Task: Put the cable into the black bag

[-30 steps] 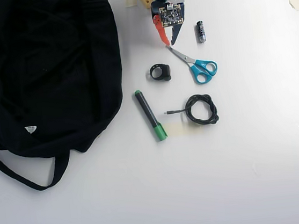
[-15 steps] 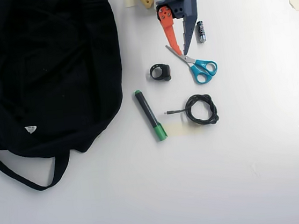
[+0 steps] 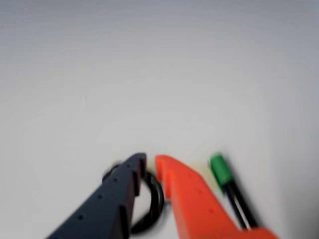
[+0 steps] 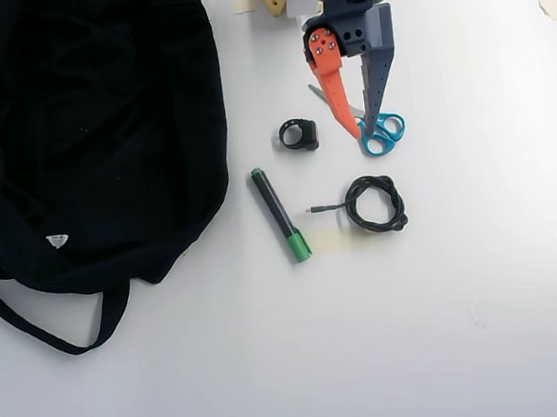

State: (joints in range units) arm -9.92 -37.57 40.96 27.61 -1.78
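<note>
In the overhead view the end effector [image 4: 367,130] hangs near the top of the white surface [image 4: 489,285], its orange finger [image 4: 338,91] and dark grey finger [image 4: 377,82] pointing down the picture and spread a little apart, with nothing between them. Its tips sit over the teal-handled scissors [image 4: 383,134], which lie flat on the surface just below the arm. The cable [image 4: 374,204] is a small black coil lying further down the picture, below the scissors and apart from the end effector; a short tail with a plug runs out from its left side, and the coil rests partly on a pale patch that may be a piece of tape, though the view is too coarse to be sure. Left of the cable a marker with a green cap [image 4: 280,214] lies at a slant, cap end lowest. Above the marker and left of the scissors sits a small black ring-shaped object [image 4: 299,134]. The black bag [image 4: 83,130] fills the upper left of the overhead view, slumped flat, its strap looping out towards the lower left; it is well apart from the cable. The wrist view is blurred: it shows the two fingertips [image 3: 137,167] parted and empty above the surface, the black coil [image 3: 152,201] seen in the gap between them, and the green-capped marker [image 3: 222,172] just right of the orange finger.
</note>
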